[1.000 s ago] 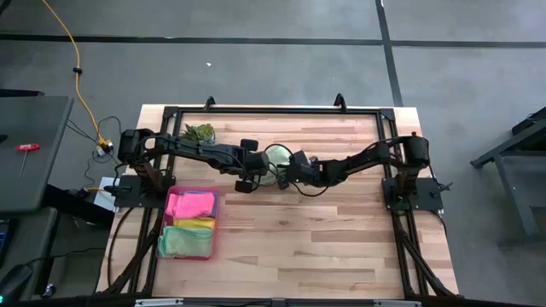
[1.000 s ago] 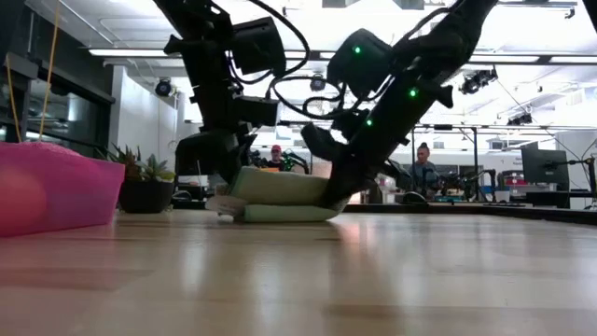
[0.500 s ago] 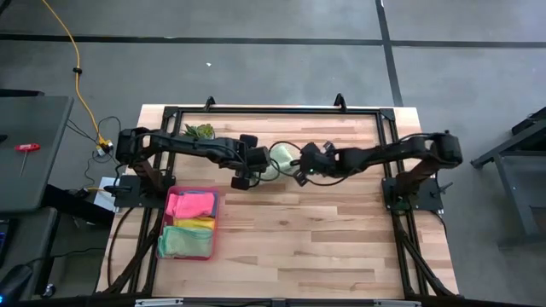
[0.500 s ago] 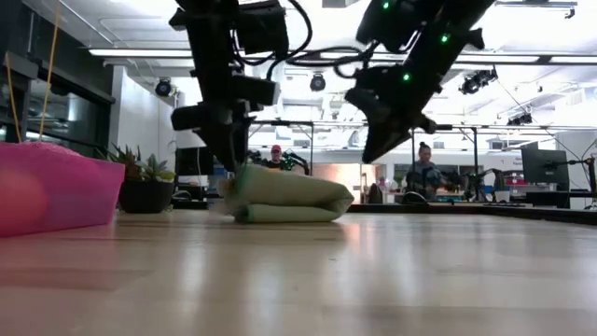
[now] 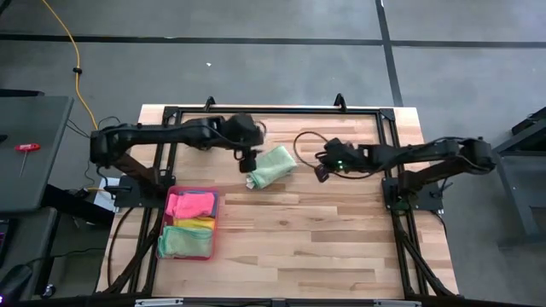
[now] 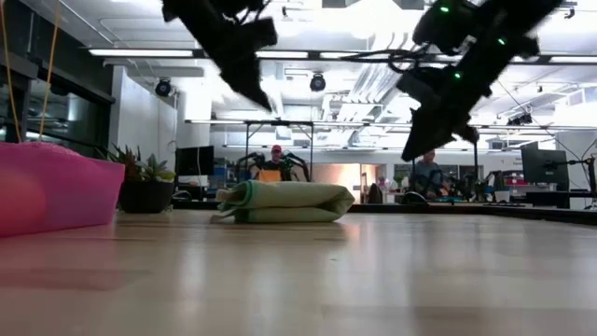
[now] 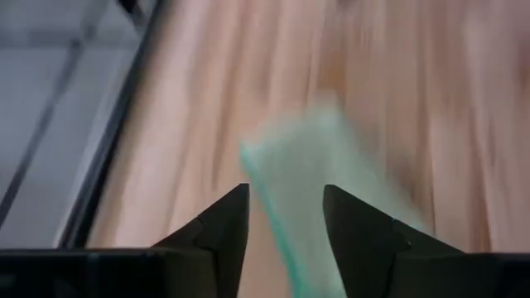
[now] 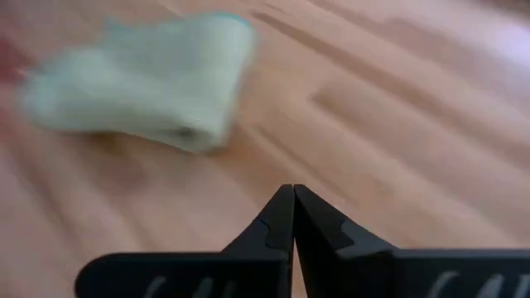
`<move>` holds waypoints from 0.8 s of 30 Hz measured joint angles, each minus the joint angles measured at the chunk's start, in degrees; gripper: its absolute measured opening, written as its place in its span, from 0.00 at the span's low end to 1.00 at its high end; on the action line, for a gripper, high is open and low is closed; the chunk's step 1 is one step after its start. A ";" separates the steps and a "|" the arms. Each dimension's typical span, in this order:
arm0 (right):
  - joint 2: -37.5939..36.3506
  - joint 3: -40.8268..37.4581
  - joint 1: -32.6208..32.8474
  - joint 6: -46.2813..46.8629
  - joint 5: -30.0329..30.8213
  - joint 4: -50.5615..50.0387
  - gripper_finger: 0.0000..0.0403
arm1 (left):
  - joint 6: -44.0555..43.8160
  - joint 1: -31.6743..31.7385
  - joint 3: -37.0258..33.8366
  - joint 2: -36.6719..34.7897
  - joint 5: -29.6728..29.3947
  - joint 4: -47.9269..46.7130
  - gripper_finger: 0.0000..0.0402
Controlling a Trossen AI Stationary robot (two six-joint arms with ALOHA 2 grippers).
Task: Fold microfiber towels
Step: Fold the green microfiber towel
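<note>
Both my pincers have lifted off the folded pale green towel (image 5: 271, 165), which lies on the worktop (image 5: 341, 247) just beneath my parted left pincer (image 5: 249, 167), with my shut right pincer (image 5: 323, 173) well off, so its loose fold may spring open unweighted.

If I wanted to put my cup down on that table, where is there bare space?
The widest bare wood lies along the near half of the table, right of the pink tray of towels. It is crowded farther back: the folded pale green towel lies there, the left gripper above its edge and the right gripper nearby. A small plant fills the back left corner.
</note>
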 joint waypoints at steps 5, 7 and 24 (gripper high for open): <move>-1.24 -10.60 -2.06 6.35 -10.74 25.04 0.00 | -5.30 2.47 -8.93 -2.10 5.35 19.62 0.20; 0.79 -11.91 -3.06 7.72 -11.26 31.60 0.00 | -8.58 2.74 -12.22 -1.49 6.26 25.71 0.10; 28.34 3.86 -9.96 -0.56 -24.56 35.88 0.00 | -24.87 -4.89 -19.00 16.99 4.55 36.99 0.00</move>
